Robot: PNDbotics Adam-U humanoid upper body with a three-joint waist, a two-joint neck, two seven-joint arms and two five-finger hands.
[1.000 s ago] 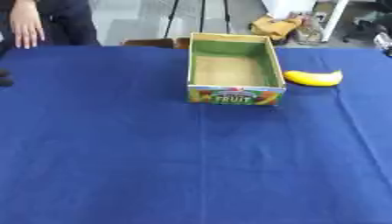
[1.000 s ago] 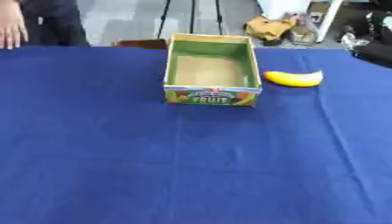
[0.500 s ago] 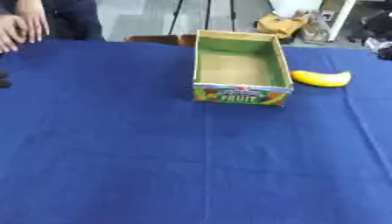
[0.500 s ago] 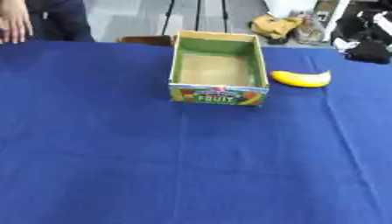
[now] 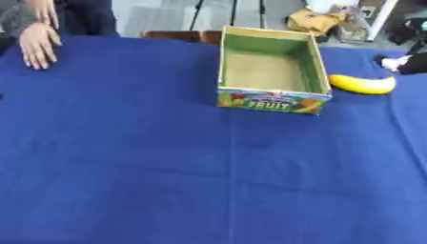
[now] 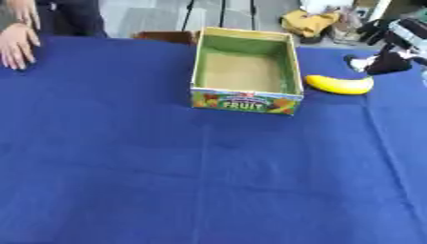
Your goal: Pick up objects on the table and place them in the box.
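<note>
A yellow banana lies on the blue cloth just right of the box. The box is an open cardboard carton with green walls, a fruit print on its front and nothing inside. My right hand, black with a pale tip, comes in from the upper right. It hangs just above and to the right of the banana's far end, fingers stretched out, holding nothing. A dark sliver at the left edge may be my left hand; too little of it shows to tell.
A person's hand rests on the table's far left corner, away from the box. The blue table stretches wide toward me. Behind the far edge are a brown chair back, tripod legs and floor clutter.
My right hand has come in from the upper right to just beside the banana. The camera has shifted, so the whole scene sits further right. Box and banana have not moved.
</note>
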